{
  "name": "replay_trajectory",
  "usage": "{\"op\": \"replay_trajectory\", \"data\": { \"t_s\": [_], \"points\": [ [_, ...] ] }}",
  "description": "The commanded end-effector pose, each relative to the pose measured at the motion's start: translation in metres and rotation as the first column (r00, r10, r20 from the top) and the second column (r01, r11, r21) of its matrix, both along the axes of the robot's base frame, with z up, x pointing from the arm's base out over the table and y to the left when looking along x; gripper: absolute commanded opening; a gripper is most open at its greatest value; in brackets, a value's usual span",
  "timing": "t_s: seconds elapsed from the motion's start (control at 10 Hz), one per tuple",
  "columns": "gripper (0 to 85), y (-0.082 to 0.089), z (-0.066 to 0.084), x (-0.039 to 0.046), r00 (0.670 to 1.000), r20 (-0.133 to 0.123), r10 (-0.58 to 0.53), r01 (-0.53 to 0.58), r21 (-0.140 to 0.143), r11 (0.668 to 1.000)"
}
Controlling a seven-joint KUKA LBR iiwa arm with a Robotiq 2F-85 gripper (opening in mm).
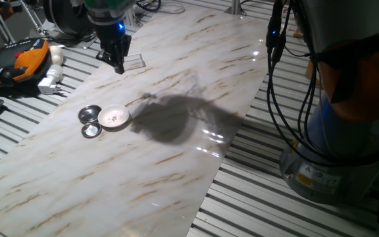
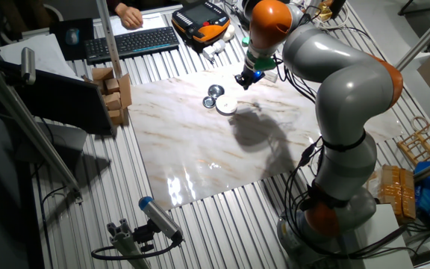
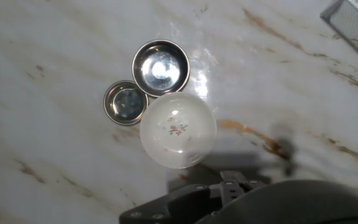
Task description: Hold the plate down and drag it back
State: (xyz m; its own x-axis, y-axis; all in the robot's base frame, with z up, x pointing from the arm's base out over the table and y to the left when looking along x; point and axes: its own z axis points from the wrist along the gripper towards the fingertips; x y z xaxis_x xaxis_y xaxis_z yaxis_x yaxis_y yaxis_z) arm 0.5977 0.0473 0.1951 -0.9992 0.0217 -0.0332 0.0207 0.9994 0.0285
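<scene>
The plate (image 1: 114, 118) is a small white round dish with faint specks in its centre, lying on the marble tabletop (image 1: 176, 171). It touches two shiny metal discs (image 1: 89, 114) (image 1: 92, 130) on its left. In the hand view the plate (image 3: 178, 129) lies just below centre, with the discs (image 3: 160, 67) (image 3: 125, 102) beside it. My gripper (image 1: 119, 67) hangs in the air behind the plate, apart from it, with its fingers together and nothing in them. It also shows in the other fixed view (image 2: 243, 82), up and right of the plate (image 2: 226, 106).
A clear flat rectangular piece (image 1: 133, 62) lies to the right of the gripper. An orange-black handset (image 1: 25, 62) and a white plug (image 1: 48, 82) lie off the slab's far left. The arm's base and cables (image 1: 347, 131) stand at right. Cardboard boxes (image 2: 114, 93) stand at the slab's corner.
</scene>
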Motion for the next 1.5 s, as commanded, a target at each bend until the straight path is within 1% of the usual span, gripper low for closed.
{"op": "replay_trajectory", "data": {
  "t_s": [0.0,0.1,0.4,1.0,1.1,1.4],
  "points": [
    [0.0,0.0001,-0.0005,-0.0002,1.0,0.002,-0.002,0.002,0.0,1.0],
    [0.0,-0.0004,-0.0008,-0.0003,1.0,0.006,-0.002,0.002,-0.005,1.0],
    [0.0,0.0003,-0.0016,-0.0017,1.0,0.008,-0.002,0.002,-0.002,1.0],
    [0.0,0.0013,-0.0023,-0.003,1.0,0.008,-0.002,0.002,-0.003,1.0],
    [0.0,0.0012,-0.0014,-0.0033,1.0,0.005,-0.002,0.002,-0.003,1.0],
    [0.0,0.0011,-0.0022,-0.0026,1.0,0.003,-0.003,0.003,-0.003,1.0]
  ]
}}
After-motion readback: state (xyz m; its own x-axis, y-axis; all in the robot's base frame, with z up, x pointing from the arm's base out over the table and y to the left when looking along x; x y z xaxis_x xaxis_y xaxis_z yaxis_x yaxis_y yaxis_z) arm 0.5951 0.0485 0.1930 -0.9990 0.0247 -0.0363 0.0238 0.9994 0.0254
